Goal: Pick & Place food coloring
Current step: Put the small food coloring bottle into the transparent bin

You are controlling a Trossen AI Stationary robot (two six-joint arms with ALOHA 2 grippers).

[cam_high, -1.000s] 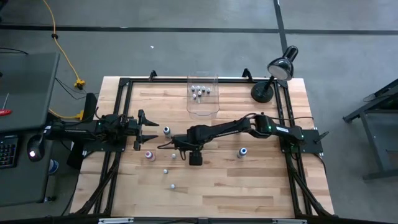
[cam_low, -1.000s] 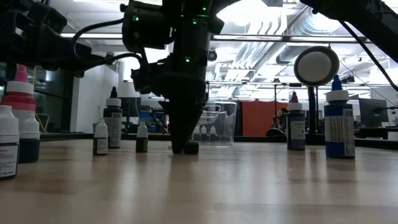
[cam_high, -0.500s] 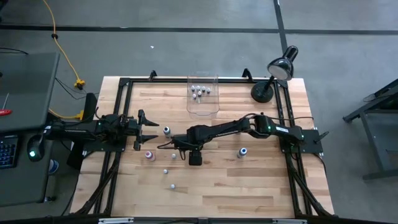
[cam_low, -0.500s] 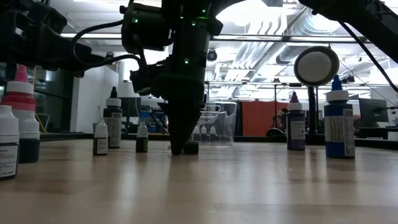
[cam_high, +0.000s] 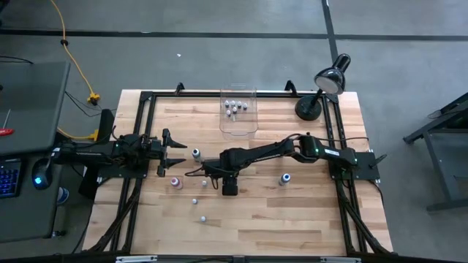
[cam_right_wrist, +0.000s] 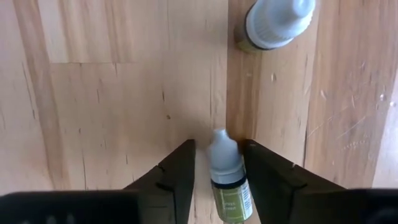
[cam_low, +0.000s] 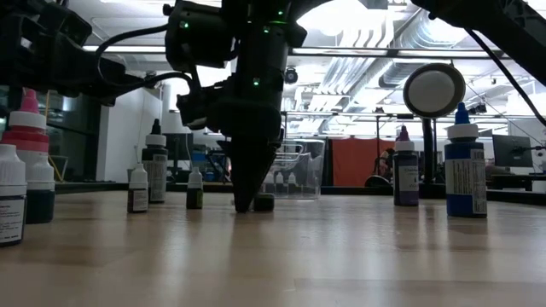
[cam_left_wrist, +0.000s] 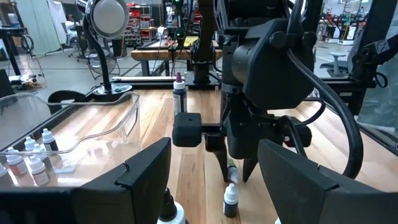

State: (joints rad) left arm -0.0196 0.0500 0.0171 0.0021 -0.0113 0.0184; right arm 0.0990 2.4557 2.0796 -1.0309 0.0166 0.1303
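The right gripper (cam_right_wrist: 216, 165) is down at the table's (cam_high: 292, 219) middle, its fingers (cam_right_wrist: 177, 171) narrowed around a small green bottle (cam_right_wrist: 227, 171) lying on its side. Whether they already press it I cannot tell. Its long axis runs along the fingers, cap pointing away from the wrist. A second bottle (cam_right_wrist: 272, 23) stands just beyond the cap. The left gripper (cam_high: 170, 151) waits open by the left edge. The clear bin (cam_high: 238, 113) sits at the far edge, with open table between.

A small bottle (cam_right_wrist: 227, 177) lies on the table (cam_high: 292, 219) between the right gripper's (cam_right_wrist: 216, 171) fingers, another bottle (cam_right_wrist: 273, 23) just ahead, the bin (cam_high: 238, 113) at the far edge.
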